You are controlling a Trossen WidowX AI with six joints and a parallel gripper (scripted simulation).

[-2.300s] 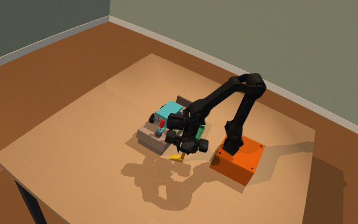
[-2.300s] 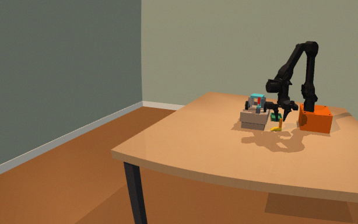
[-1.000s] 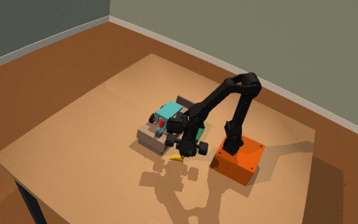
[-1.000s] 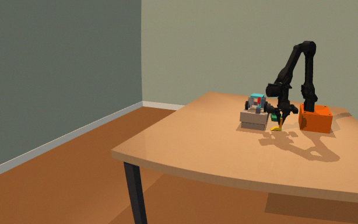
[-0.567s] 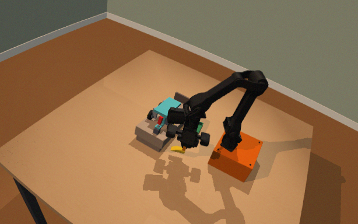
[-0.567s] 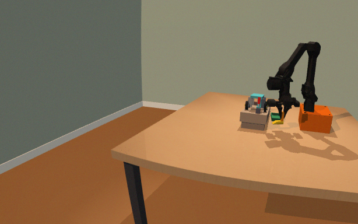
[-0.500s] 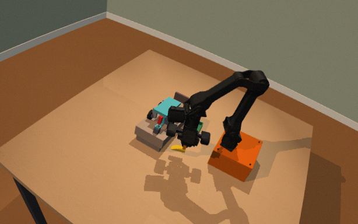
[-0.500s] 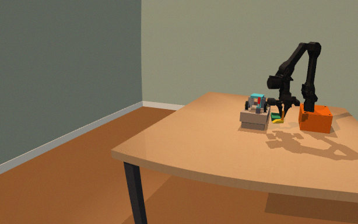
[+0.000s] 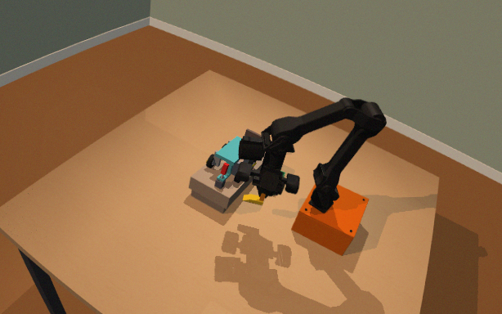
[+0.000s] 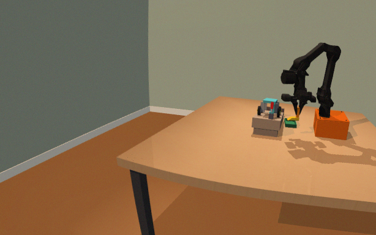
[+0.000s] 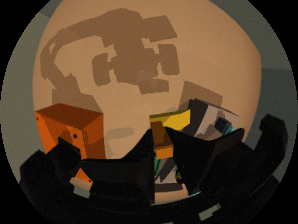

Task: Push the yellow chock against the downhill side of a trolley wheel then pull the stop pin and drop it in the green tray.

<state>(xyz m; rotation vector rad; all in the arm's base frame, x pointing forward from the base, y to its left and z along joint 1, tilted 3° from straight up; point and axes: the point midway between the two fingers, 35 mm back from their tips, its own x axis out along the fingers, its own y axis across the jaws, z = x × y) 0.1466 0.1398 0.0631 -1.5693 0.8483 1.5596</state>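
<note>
Exterior view: pinching the yellow chock (image 9: 250, 199) (image 10: 293, 118) (image 11: 174, 120) by its orange handle (image 9: 262, 197) (image 10: 297, 112) (image 11: 161, 137) in the hand (image 9: 262, 195) (image 10: 298, 114) (image 11: 157, 131); likely needs carrying toward the counter's (image 9: 143, 229) (image 10: 214, 147) (image 11: 215, 45) left edge, to the trolley (image 9: 229, 150) (image 10: 270, 100).

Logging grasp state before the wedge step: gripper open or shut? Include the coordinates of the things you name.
Shut on the chock's orange handle (image 10: 298, 112) (image 11: 163, 145): the gripper's (image 10: 298, 114) (image 11: 163, 137) fingers flank it, and the yellow part hangs beside them.
</note>
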